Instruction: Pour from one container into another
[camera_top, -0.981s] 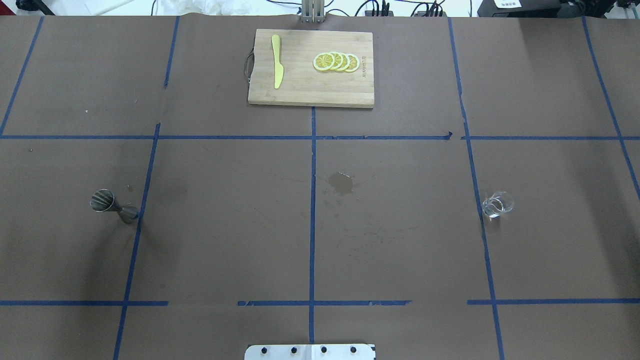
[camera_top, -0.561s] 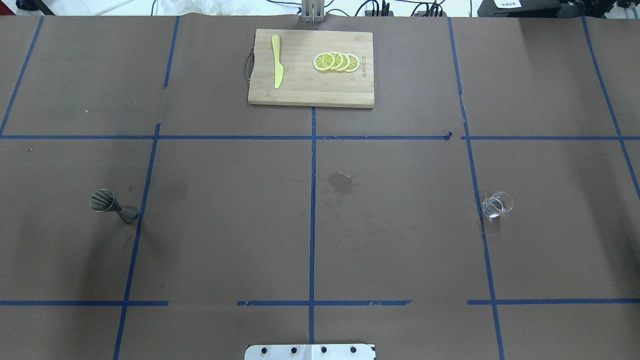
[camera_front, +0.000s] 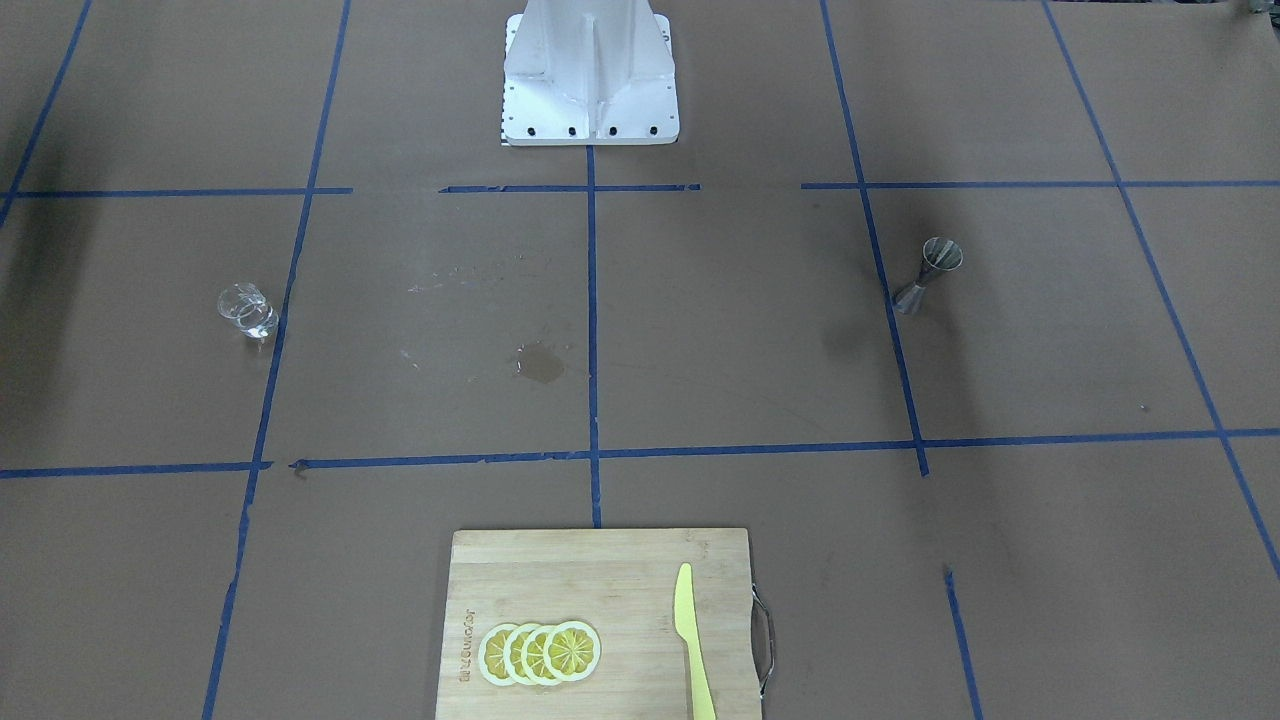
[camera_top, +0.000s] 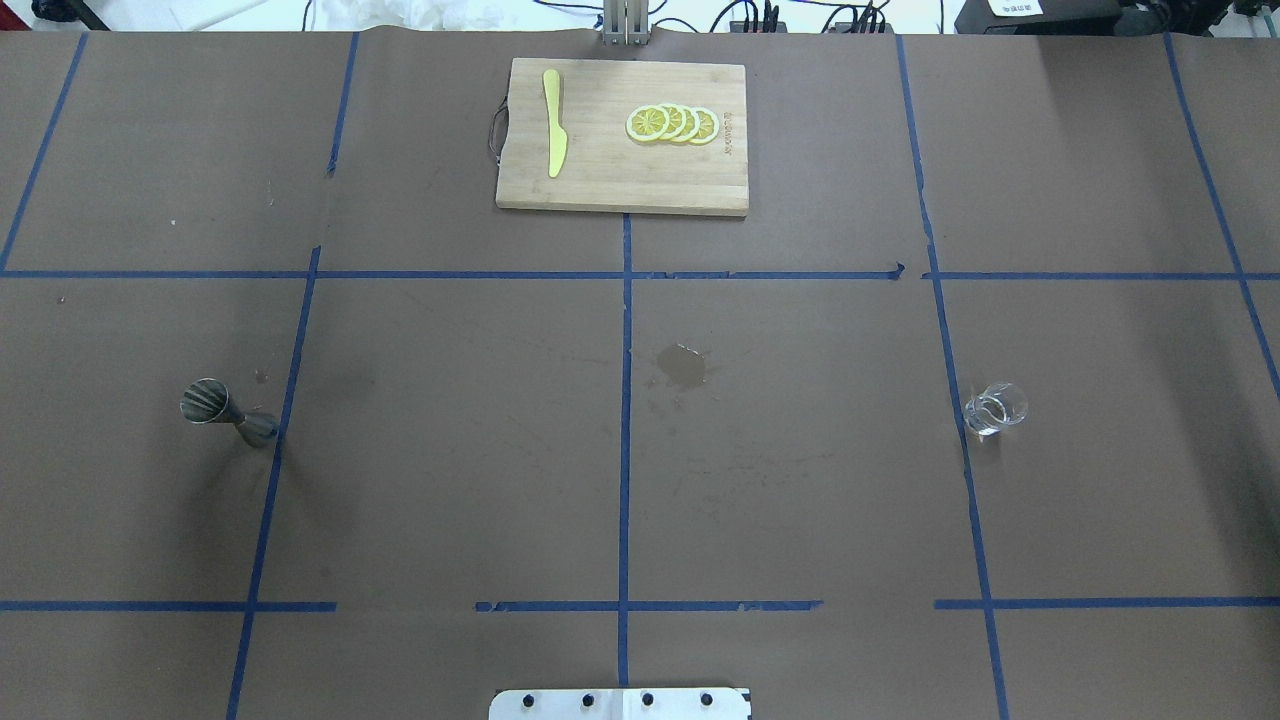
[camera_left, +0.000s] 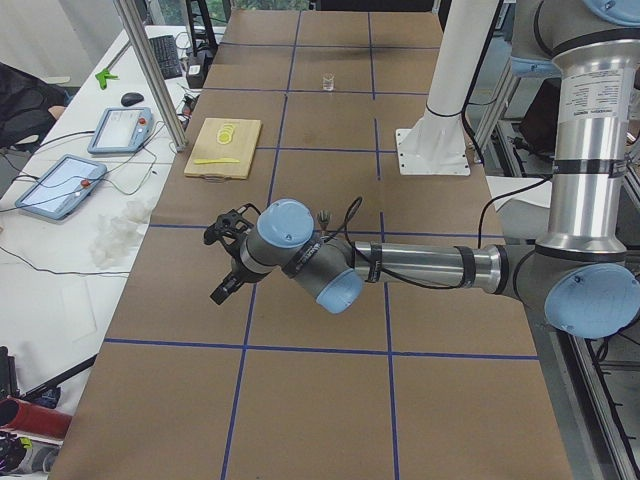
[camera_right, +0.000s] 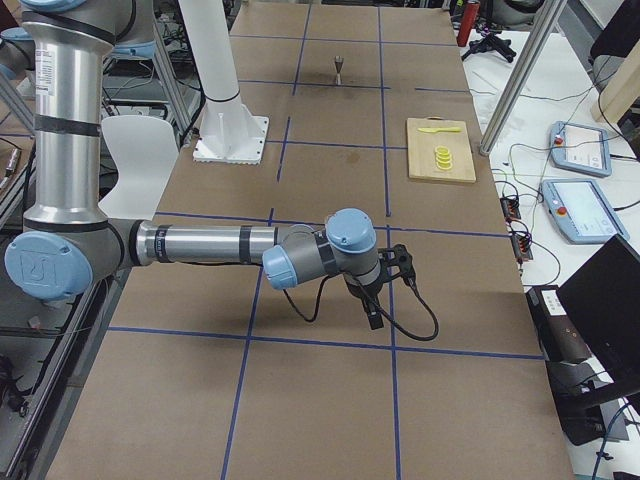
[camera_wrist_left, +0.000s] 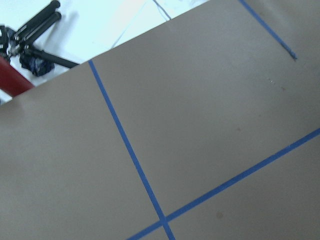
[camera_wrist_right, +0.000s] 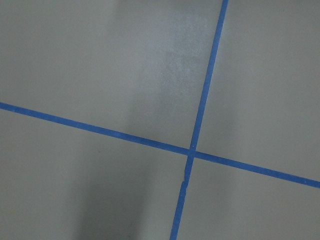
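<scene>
Brown paper is covering the tabletop (camera_top: 450, 470). Steel hourglass jigger (camera_top: 230, 416) is standing upright on the left half; smooth clear glass cup (camera_top: 995, 408) is standing well apart on the right. Bamboo board (camera_top: 620, 175) is lying beyond. Left pincer (camera_left: 228, 262) and right pincer (camera_right: 386, 285) are hovering over the tabletop ends; wide or narrow, cannot tell.

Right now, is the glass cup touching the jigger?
Apart. The overhead view shows the jigger standing on the robot's left and the glass cup far across on its right, with a wide stretch of table between them.
</scene>
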